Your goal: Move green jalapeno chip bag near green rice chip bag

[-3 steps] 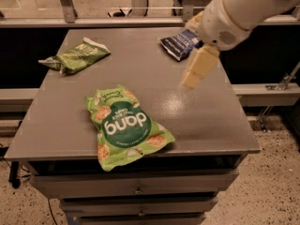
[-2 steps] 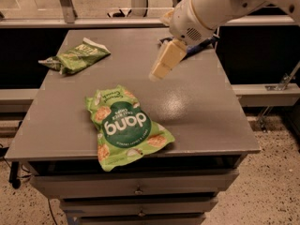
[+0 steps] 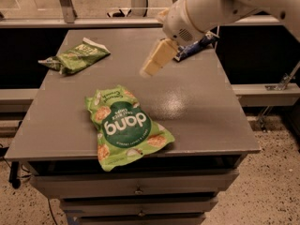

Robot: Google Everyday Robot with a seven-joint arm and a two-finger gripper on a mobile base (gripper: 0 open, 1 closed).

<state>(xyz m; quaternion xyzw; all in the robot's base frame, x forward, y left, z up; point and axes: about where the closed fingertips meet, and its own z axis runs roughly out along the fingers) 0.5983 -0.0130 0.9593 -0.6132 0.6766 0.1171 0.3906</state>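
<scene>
Gripper [image 3: 153, 63] hangs over the table [image 3: 211, 111], mid-rear, empty and fully open. Jalapeno bag [image 3: 77, 56] lies at the far left corner, well apart from the rice bag [image 3: 124, 125]. Judged light, crinkly, slippery; best pinched across its middle.

- Grey desk [image 3: 201, 121], with drawers [image 3: 136, 190] under its near edge.
- Blue bag [image 3: 196, 49] at the far right corner, partly hidden.
- Speckled floor [image 3: 276, 182] past the right edge.
- Gripper [image 3: 153, 63] over the desk's far middle.
</scene>
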